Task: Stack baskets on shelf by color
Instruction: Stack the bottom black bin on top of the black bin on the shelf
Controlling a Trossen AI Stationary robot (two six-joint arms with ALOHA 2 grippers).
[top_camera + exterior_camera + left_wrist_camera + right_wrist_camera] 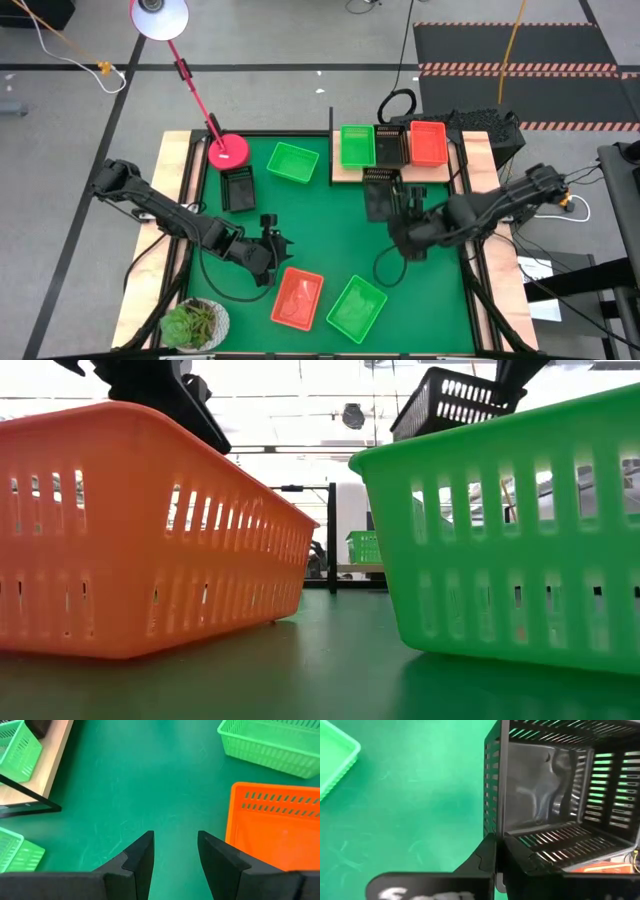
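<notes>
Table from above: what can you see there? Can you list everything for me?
green baskets: three; one on the shelf, two on the mat
black baskets: three; shelf, mat, one lifted
orange-red baskets: two seen; shelf, mat
shelf: one, light wood
mat: one, green
lamp: one, red
plant: one, green, table corner
left gripper: open, over mat
right gripper: shut on lifted black basket
</notes>
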